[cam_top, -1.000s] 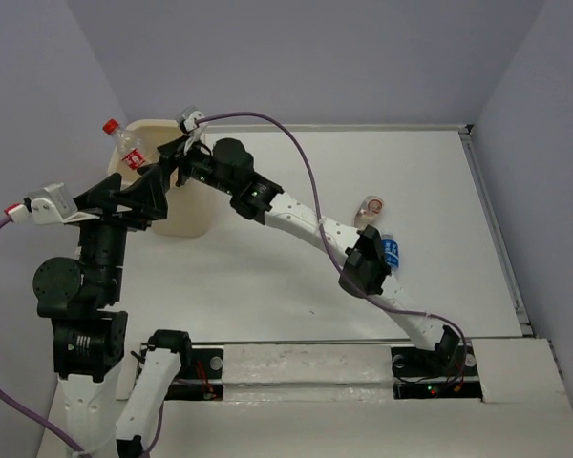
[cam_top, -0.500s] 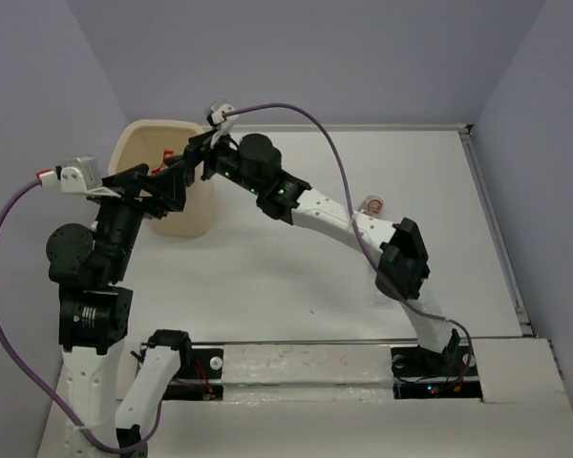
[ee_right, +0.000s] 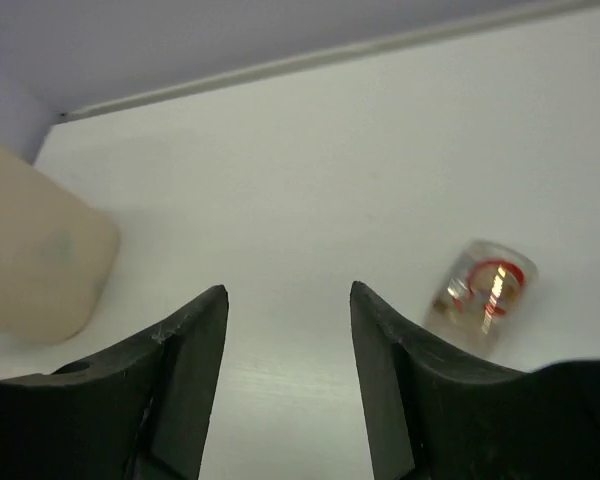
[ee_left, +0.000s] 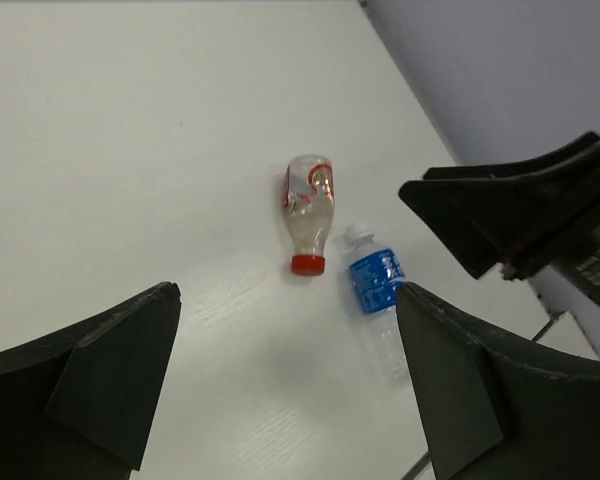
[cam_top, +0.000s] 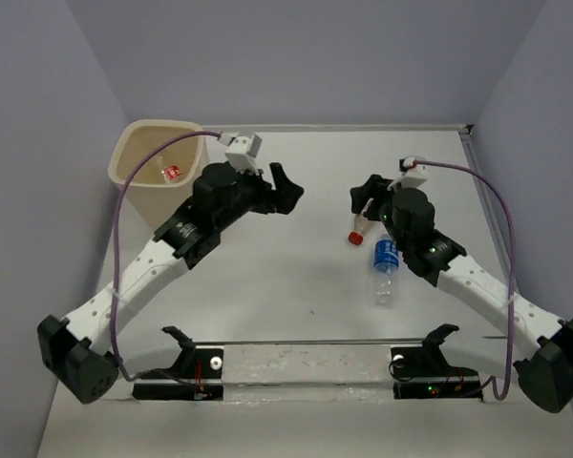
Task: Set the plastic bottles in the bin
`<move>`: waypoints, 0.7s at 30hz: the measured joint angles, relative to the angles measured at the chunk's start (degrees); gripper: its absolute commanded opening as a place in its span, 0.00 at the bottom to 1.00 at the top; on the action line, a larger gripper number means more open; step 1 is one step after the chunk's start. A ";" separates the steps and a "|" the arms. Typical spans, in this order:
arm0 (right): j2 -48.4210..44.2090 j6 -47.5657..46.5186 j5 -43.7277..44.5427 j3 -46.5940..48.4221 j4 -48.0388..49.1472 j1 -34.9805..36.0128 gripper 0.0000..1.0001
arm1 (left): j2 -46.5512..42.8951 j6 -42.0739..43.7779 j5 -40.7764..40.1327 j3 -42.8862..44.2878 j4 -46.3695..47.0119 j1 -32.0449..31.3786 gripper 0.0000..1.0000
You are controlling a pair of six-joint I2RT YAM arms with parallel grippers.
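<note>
Right claw (ee_right: 288, 290) has its jaws partly apart and empty over the white counter (cam_top: 296, 277). The clear red-capped plastic bottle (ee_right: 477, 290) lies on its side off to the right of the jaws, so I'd shift over, straddle its body crosswise and close softly. The clear blue-labelled bottle (cam_top: 386, 262) lies just beside it, so avoid nudging it; left claw (cam_top: 288, 184) is wide and empty, and the cream-beige plastic bin (cam_top: 120, 157) stands far left.
</note>
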 measured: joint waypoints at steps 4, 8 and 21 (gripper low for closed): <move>-10.40 4.24 4.17 -6.23 -12.39 -2.01 0.83 | 15.10 0.92 -4.85 3.37 0.63 -9.70 0.99; -16.63 7.89 5.79 -10.16 -20.46 -2.73 0.85 | 29.38 2.01 -7.08 10.78 2.21 -13.97 0.99; -10.82 12.90 2.84 -16.13 -28.06 -13.60 0.87 | 68.94 4.68 -3.98 45.03 -0.57 -16.33 0.99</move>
